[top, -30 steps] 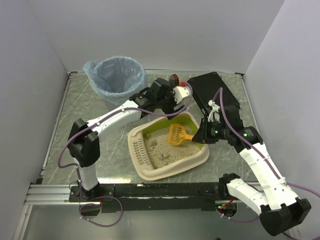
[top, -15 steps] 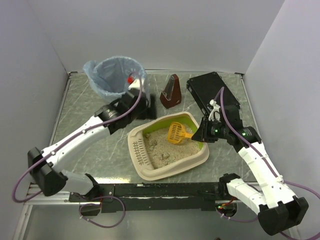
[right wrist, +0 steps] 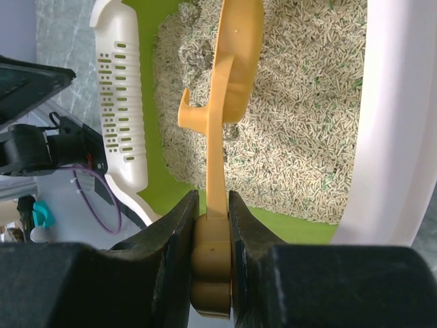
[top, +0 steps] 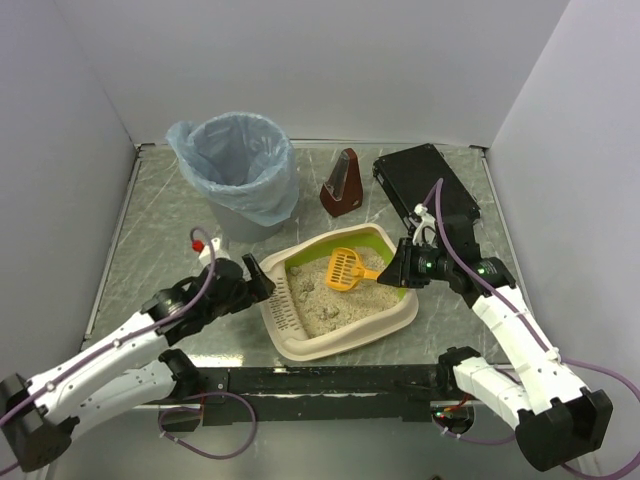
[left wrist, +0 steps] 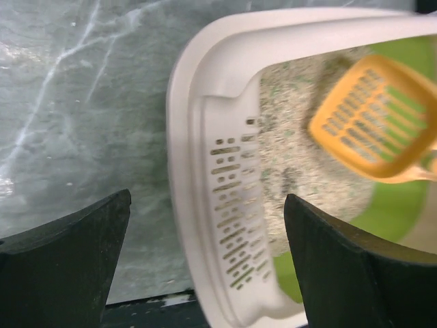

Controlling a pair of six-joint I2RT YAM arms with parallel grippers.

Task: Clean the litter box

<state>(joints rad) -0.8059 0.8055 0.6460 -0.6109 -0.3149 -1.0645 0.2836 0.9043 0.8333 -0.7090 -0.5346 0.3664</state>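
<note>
On the tabletop (top: 150, 230) the litter box (top: 330, 345) is sitting mid-frame. At lower left the left pincer (top: 258, 278), arm stretching low, is gaping empty beside the slotted rim. The right pincer (top: 397, 270), arm bent, is clamping a yellow litter scoop (top: 345, 268) by its handle.

Shallow cream-beige rectangular plastic litter box (top: 338, 347), holding sandy grey litter, lies flat under the orange scoop (top: 345, 268), its slotted ledge nearest the left gripper (top: 256, 278).
</note>
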